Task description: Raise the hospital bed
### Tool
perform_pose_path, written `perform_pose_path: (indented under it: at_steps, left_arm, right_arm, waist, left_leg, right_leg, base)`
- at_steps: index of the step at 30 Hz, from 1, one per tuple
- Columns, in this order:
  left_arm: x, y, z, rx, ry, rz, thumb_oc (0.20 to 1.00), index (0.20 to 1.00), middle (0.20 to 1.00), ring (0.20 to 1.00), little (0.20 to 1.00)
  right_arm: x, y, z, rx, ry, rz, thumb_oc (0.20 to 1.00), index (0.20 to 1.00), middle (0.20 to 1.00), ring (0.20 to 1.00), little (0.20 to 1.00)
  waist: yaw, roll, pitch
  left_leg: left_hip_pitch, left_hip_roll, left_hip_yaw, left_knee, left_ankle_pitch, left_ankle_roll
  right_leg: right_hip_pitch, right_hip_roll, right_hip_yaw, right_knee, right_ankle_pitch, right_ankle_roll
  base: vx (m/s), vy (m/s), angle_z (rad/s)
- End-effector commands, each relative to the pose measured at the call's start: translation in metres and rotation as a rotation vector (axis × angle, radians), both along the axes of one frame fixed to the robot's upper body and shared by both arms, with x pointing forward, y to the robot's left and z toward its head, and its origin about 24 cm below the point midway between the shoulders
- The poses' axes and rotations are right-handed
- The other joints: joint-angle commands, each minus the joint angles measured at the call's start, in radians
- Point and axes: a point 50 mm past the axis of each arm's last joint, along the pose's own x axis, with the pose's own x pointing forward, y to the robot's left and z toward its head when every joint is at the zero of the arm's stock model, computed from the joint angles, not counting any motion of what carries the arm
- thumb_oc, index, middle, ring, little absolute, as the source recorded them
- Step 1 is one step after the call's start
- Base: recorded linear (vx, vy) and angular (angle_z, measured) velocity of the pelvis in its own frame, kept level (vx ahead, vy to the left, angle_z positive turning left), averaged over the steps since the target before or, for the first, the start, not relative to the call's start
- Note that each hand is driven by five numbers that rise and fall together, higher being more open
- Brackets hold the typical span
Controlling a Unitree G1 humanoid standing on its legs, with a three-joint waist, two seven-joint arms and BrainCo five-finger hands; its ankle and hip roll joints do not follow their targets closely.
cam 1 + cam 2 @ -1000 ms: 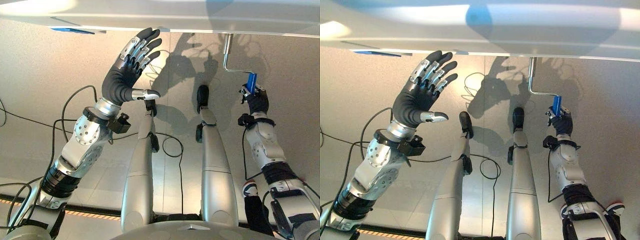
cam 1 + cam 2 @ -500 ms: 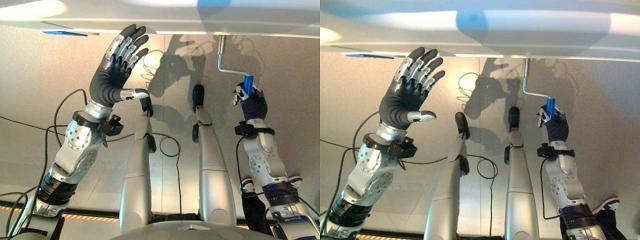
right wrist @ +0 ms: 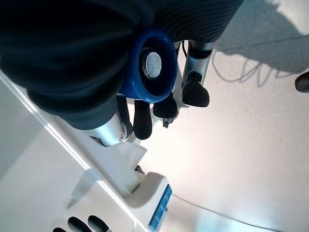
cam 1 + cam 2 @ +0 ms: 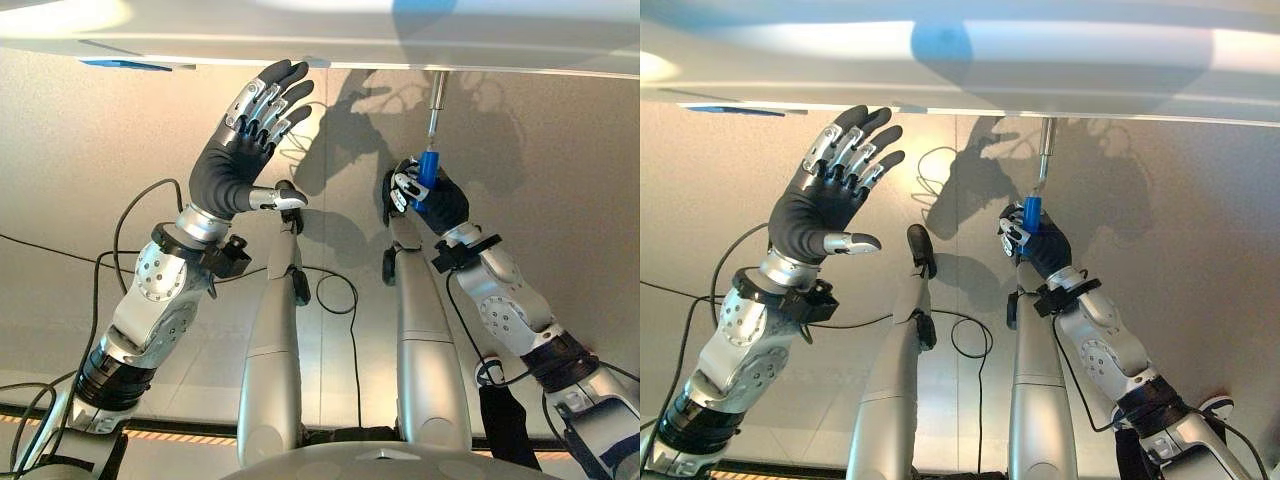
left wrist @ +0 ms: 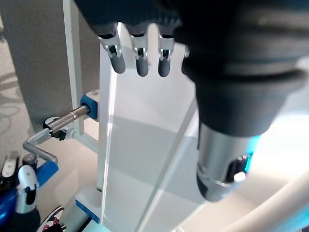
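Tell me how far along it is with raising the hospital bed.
Done: the right hand is shut on the crank's blue handle below the bed's white footboard. In hand: cranking, judging by that grip. The left hand is open, raised beside the footboard. Left: more turns; how high the bed sits can't be told here.

A pale beige floor (image 4: 80,150) fills most of the frame, smooth and faintly glossy, with a bright patch of light near its middle and sharp dark shadows across the upper right. Along the lower left edge of the frame runs an orange-and-black striped floor marking (image 4: 170,428).
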Motion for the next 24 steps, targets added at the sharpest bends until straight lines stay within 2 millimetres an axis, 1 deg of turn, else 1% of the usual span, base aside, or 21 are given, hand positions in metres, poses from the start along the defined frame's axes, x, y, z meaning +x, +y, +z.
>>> perform_pose_path:
  at_steps: [1, 4, 5, 6, 7, 8, 10, 11, 12, 13, 14, 15, 16, 17, 19, 21, 23, 24]
  left_arm:
    - [-0.014, -0.007, 0.013, -0.016, -0.115, -0.066, 1.000, 1.000, 1.000, 1.000, 1.000]
    - [-0.012, -0.011, 0.013, -0.019, -0.116, -0.079, 1.000, 1.000, 1.000, 1.000, 1.000]
    - [-0.012, -0.011, 0.013, -0.019, -0.116, -0.079, 1.000, 1.000, 1.000, 1.000, 1.000]
    - [-0.010, -0.014, 0.013, -0.028, -0.116, -0.080, 1.000, 1.000, 1.000, 1.000, 1.000]
    - [-0.010, -0.014, 0.013, -0.028, -0.116, -0.080, 1.000, 1.000, 1.000, 1.000, 1.000]
    - [-0.006, -0.017, 0.014, -0.044, -0.119, -0.081, 1.000, 1.000, 1.000, 1.000, 1.000]
    - [-0.003, -0.022, 0.016, -0.068, -0.117, -0.090, 1.000, 1.000, 1.000, 1.000, 1.000]
    - [-0.003, -0.023, 0.017, -0.081, -0.112, -0.092, 1.000, 1.000, 1.000, 1.000, 1.000]
    - [-0.004, -0.022, 0.018, -0.089, -0.113, -0.100, 1.000, 1.000, 1.000, 1.000, 1.000]
    - [-0.007, -0.021, 0.018, -0.100, -0.106, -0.112, 1.000, 1.000, 1.000, 1.000, 1.000]
    - [-0.008, -0.021, 0.018, -0.099, -0.107, -0.111, 1.000, 1.000, 1.000, 1.000, 1.000]
    - [-0.012, -0.022, 0.017, -0.103, -0.089, -0.146, 1.000, 1.000, 1.000, 1.000, 1.000]
    - [-0.012, -0.022, 0.017, -0.103, -0.089, -0.146, 1.000, 1.000, 1.000, 1.000, 1.000]
    - [-0.010, -0.029, 0.013, -0.086, -0.055, -0.187, 1.000, 1.000, 1.000, 1.000, 1.000]
    - [-0.007, -0.037, 0.011, -0.068, -0.037, -0.210, 1.000, 1.000, 1.000, 1.000, 1.000]
    - [-0.008, -0.041, 0.013, -0.056, -0.050, -0.222, 1.000, 1.000, 1.000, 1.000, 1.000]
    - [-0.009, -0.042, 0.014, -0.055, -0.054, -0.223, 1.000, 1.000, 1.000, 1.000, 1.000]
    - [-0.009, -0.045, 0.015, -0.054, -0.058, -0.231, 1.000, 1.000, 1.000, 1.000, 1.000]
  right_arm:
    - [-0.026, 0.065, 0.055, -0.010, -0.337, 0.371, 0.200, 0.200, 0.200, 0.200, 0.200]
    - [-0.020, 0.076, 0.053, -0.080, -0.343, 0.374, 0.200, 0.200, 0.200, 0.200, 0.200]
    - [-0.020, 0.076, 0.053, -0.080, -0.344, 0.374, 0.200, 0.200, 0.200, 0.200, 0.200]
    - [-0.010, 0.082, 0.051, -0.152, -0.347, 0.346, 0.200, 0.200, 0.200, 0.200, 0.200]
    - [-0.010, 0.082, 0.051, -0.152, -0.347, 0.346, 0.200, 0.200, 0.200, 0.200, 0.200]
    - [0.005, 0.088, 0.042, -0.245, -0.316, 0.299, 0.200, 0.200, 0.200, 0.200, 0.200]
    - [0.029, 0.089, 0.032, -0.312, -0.252, 0.193, 0.200, 0.200, 0.200, 0.200, 0.200]
    - [0.044, 0.088, 0.026, -0.377, -0.224, 0.106, 0.200, 0.200, 0.200, 0.200, 0.200]
    - [0.055, 0.088, 0.024, -0.412, -0.202, 0.041, 0.200, 0.200, 0.200, 0.200, 0.200]
    - [0.070, 0.083, 0.017, -0.457, -0.148, -0.042, 0.200, 0.200, 0.200, 0.200, 0.200]
    - [0.070, 0.084, 0.017, -0.456, -0.149, -0.041, 0.200, 0.200, 0.200, 0.200, 0.200]
    - [0.086, 0.078, 0.011, -0.509, -0.077, -0.134, 0.200, 0.200, 0.200, 0.200, 0.200]
    - [0.086, 0.078, 0.011, -0.509, -0.077, -0.134, 0.200, 0.200, 0.200, 0.200, 0.200]
    - [0.100, 0.065, 0.005, -0.592, -0.003, -0.212, 0.200, 0.200, 0.200, 0.200, 0.200]
    - [0.108, 0.051, -0.002, -0.607, 0.083, -0.272, 0.200, 0.200, 0.200, 0.200, 0.200]
    - [0.113, 0.034, -0.008, -0.627, 0.151, -0.338, 0.200, 0.200, 0.200, 0.200, 0.200]
    - [0.114, 0.031, -0.009, -0.634, 0.166, -0.350, 0.200, 0.200, 0.200, 0.200, 0.200]
    - [0.116, 0.007, -0.018, -0.655, 0.243, -0.425, 0.200, 0.200, 0.200, 0.200, 0.200]
  waist:
    - [0.040, -0.018, -0.020]
    - [0.048, -0.013, -0.020]
    - [0.048, -0.013, -0.020]
    - [0.054, -0.010, -0.020]
    - [0.054, -0.010, -0.020]
    - [0.063, -0.005, -0.020]
    - [0.076, 0.005, -0.020]
    - [0.083, 0.013, -0.020]
    - [0.091, 0.020, -0.020]
    - [0.104, 0.030, -0.020]
    - [0.103, 0.029, -0.020]
    - [0.117, 0.033, -0.020]
    - [0.117, 0.033, -0.020]
    - [0.121, 0.032, -0.020]
    - [0.122, 0.031, -0.020]
    - [0.123, 0.034, -0.020]
    - [0.122, 0.034, -0.020]
    - [0.121, 0.037, -0.020]
  left_leg:
    - [0.027, -0.010, 0.009, 0.148, -0.143, 0.002]
    - [0.028, -0.011, 0.006, 0.149, -0.144, 0.002]
    - [0.028, -0.011, 0.006, 0.149, -0.144, 0.002]
    - [0.029, -0.012, 0.003, 0.151, -0.145, 0.002]
    - [0.029, -0.012, 0.003, 0.151, -0.145, 0.002]
    - [0.028, -0.013, 0.000, 0.151, -0.145, 0.002]
    - [0.029, -0.015, 0.000, 0.149, -0.143, 0.001]
    - [0.029, -0.016, -0.002, 0.149, -0.143, 0.001]
    - [0.028, -0.016, -0.003, 0.150, -0.144, 0.001]
    - [0.029, -0.016, -0.003, 0.149, -0.143, 0.001]
    - [0.028, -0.015, -0.003, 0.150, -0.144, 0.001]
    - [0.030, -0.015, -0.001, 0.146, -0.143, 0.000]
    - [0.030, -0.015, -0.001, 0.146, -0.143, 0.000]
    - [0.028, -0.016, 0.000, 0.147, -0.142, -0.001]
    - [0.026, -0.015, 0.001, 0.147, -0.141, -0.001]
    - [0.023, -0.017, 0.000, 0.150, -0.143, 0.000]
    - [0.022, -0.017, -0.001, 0.151, -0.145, 0.000]
    - [0.022, -0.020, -0.001, 0.152, -0.147, 0.002]
  right_leg:
    - [0.083, 0.017, -0.036, -0.124, 0.090, 0.065]
    - [0.085, 0.015, -0.038, -0.123, 0.090, 0.065]
    - [0.084, 0.015, -0.038, -0.123, 0.090, 0.065]
    - [0.088, 0.014, -0.037, -0.124, 0.090, 0.065]
    - [0.088, 0.014, -0.037, -0.124, 0.090, 0.065]
    - [0.090, 0.012, -0.038, -0.127, 0.090, 0.064]
    - [0.091, 0.009, -0.040, -0.130, 0.091, 0.064]
    - [0.091, 0.008, -0.042, -0.131, 0.091, 0.064]
    - [0.092, 0.008, -0.043, -0.133, 0.091, 0.063]
    - [0.092, 0.007, -0.045, -0.133, 0.091, 0.063]
    - [0.092, 0.007, -0.045, -0.133, 0.091, 0.062]
    - [0.093, 0.007, -0.045, -0.139, 0.094, 0.063]
    - [0.093, 0.007, -0.044, -0.139, 0.094, 0.063]
    - [0.093, 0.007, -0.045, -0.139, 0.096, 0.062]
    - [0.089, 0.008, -0.044, -0.139, 0.096, 0.062]
    - [0.088, 0.008, -0.048, -0.138, 0.095, 0.062]
    - [0.088, 0.008, -0.049, -0.138, 0.094, 0.062]
    - [0.086, 0.007, -0.049, -0.136, 0.093, 0.064]
  base:
    - [0.00, 0.000, 0.00]
    - [0.00, 0.000, 0.00]
    - [0.00, 0.000, 0.00]
    - [0.00, 0.000, 0.00]
    - [0.00, 0.000, 0.00]
    - [0.00, 0.000, 0.00]
    - [0.00, 0.000, 0.00]
    - [0.00, 0.002, 0.03]
    - [0.00, 0.000, 0.00]
    - [0.00, 0.000, 0.00]
    - [0.00, 0.000, 0.00]
    - [0.00, 0.004, 0.04]
    - [0.00, 0.017, 0.07]
    - [0.00, 0.025, 0.06]
    - [0.01, 0.035, 0.05]
    - [0.01, 0.025, 0.05]
    - [0.00, 0.006, 0.02]
    - [0.00, 0.000, 0.00]
